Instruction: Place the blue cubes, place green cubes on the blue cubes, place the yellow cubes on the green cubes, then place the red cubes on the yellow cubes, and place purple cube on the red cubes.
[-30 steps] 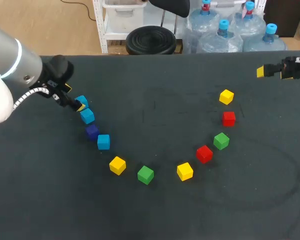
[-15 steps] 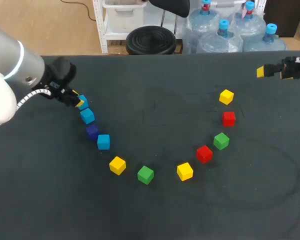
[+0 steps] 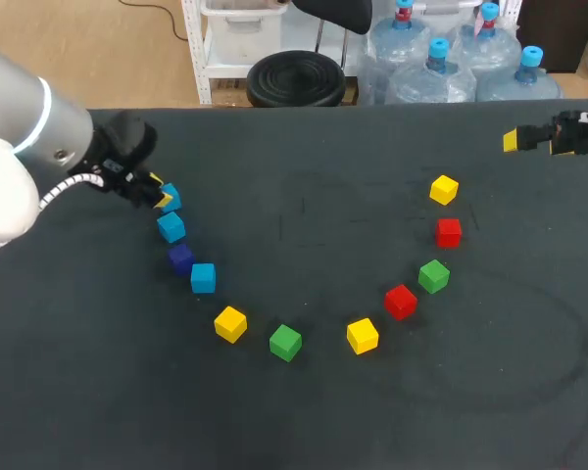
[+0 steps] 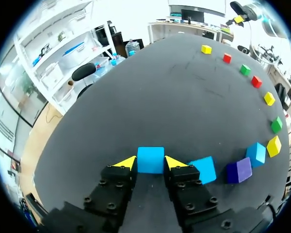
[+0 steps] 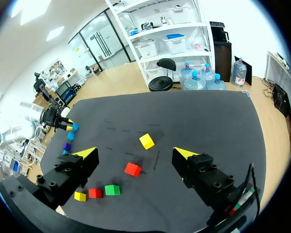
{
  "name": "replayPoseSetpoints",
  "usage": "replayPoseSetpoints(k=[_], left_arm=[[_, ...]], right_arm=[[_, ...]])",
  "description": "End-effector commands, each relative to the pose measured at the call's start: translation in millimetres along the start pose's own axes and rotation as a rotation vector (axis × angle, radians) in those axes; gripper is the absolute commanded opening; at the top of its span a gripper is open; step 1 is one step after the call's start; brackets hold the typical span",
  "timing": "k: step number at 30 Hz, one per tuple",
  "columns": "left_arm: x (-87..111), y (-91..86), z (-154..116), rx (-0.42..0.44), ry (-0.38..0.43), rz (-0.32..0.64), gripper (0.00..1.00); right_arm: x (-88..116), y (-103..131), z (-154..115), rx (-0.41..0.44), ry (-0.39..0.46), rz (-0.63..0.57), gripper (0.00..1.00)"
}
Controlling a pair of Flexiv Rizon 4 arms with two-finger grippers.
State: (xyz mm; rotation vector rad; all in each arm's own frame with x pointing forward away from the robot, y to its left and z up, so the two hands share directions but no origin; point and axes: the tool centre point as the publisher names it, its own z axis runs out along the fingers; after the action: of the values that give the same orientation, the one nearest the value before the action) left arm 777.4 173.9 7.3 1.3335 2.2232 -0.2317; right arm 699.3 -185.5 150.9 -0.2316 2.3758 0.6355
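- Dark table [image 3: 304, 421] is carrying a curved row of cubes from 10 o'clock through 6 o'clock to 2 o'clock.
- Left gripper [image 4: 150, 162] is clamping the held blue cube [image 4: 150, 159] at the row's 10 o'clock end, its yellow tips pressing opposite faces; the cube is sitting square between them, one flat face pointing ahead.
- Second blue cube [image 3: 171, 227] is lying just beside it at its 6 o'clock, with the purple cube [image 3: 181, 258] and the third blue cube [image 3: 203, 277] following.
- Right gripper [image 5: 136, 153] is hanging at 2 o'clock, fingers spread wide, well apart from the far yellow cube [image 3: 444, 189].
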Motion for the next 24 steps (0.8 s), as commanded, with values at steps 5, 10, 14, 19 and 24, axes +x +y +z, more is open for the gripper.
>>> replayPoseSetpoints(k=[5, 10, 14, 19, 24], left_arm=[[-36.1, -1.1, -3, 0.026, 0.002, 0.085, 0.00], [-62.0, -6.4, 1, 0.057, -0.006, 0.166, 0.00], [-83.6, -15.3, 6, 0.083, -0.012, 0.206, 0.00], [-107.8, -26.7, 17, 0.111, -0.027, 0.244, 0.00], [-126.4, -40.6, 26, 0.139, -0.042, 0.286, 0.00]], right_arm=[[0, 0, 0, 0.002, 0.000, 0.000, 1.00], [0, 0, 0, 0.002, 0.000, 0.000, 1.00], [0, 0, 0, 0.002, 0.000, 0.000, 1.00], [0, 0, 0, 0.002, 0.000, 0.000, 1.00], [0, 0, 0, 0.002, 0.000, 0.000, 1.00]])
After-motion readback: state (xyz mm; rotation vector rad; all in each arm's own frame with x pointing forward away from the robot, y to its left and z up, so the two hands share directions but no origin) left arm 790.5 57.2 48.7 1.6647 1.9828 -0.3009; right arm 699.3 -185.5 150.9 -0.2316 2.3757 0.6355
